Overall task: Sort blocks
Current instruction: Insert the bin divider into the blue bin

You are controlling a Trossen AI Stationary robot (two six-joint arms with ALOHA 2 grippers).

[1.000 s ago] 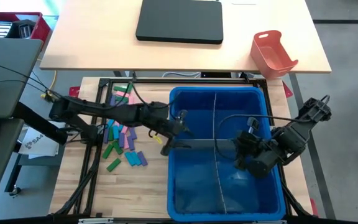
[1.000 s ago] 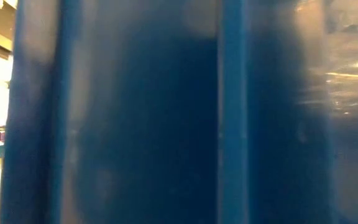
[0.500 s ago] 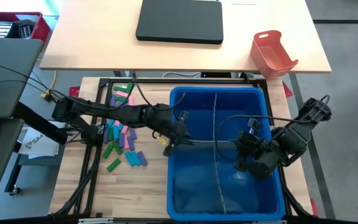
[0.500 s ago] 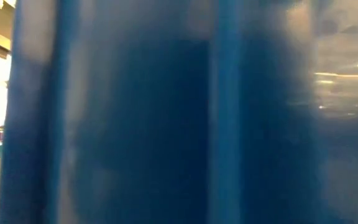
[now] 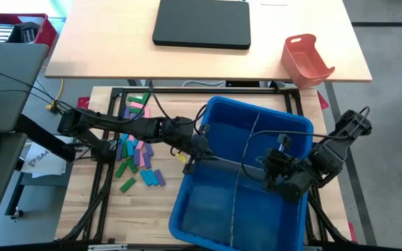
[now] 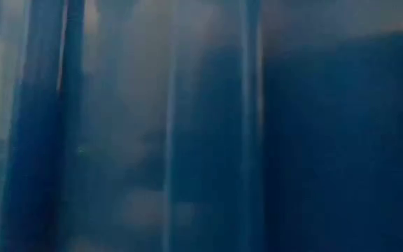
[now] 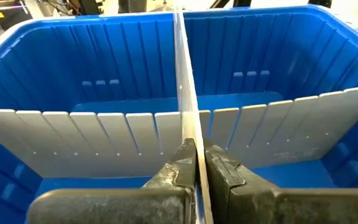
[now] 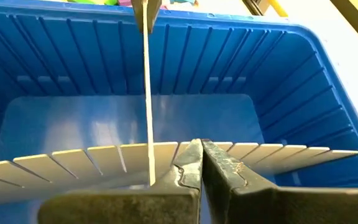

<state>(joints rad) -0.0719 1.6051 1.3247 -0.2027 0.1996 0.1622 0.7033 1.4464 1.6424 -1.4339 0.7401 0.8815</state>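
We see the blocks (image 5: 137,152) lying in a loose scatter on the wooden table (image 5: 82,209), left of centre in the high view: green, pink, purple and blue pieces, spread from just under the far table edge down toward the middle left. None of them sits in a gripper. They lie left of the left gripper (image 5: 195,159), near it but apart, partly under the left arm that reaches across them.

To the right of the blocks stands the blue bin (image 5: 208,230), turned askew on the table, with grey divider sheets (image 5: 239,202) crossing inside it. The left gripper is at the bin's left wall, and in the left wrist view we find its fingers (image 7: 229,174) clamped on the upright edge of a divider sheet (image 7: 184,99). The right gripper (image 5: 274,176) is inside the bin's right half, well apart from the blocks; in the right wrist view its fingers (image 8: 225,171) are pressed together with nothing visible between them, just beside a divider sheet (image 8: 148,93).

In the low view only the blue bin wall (image 6: 313,140) fills the frame.
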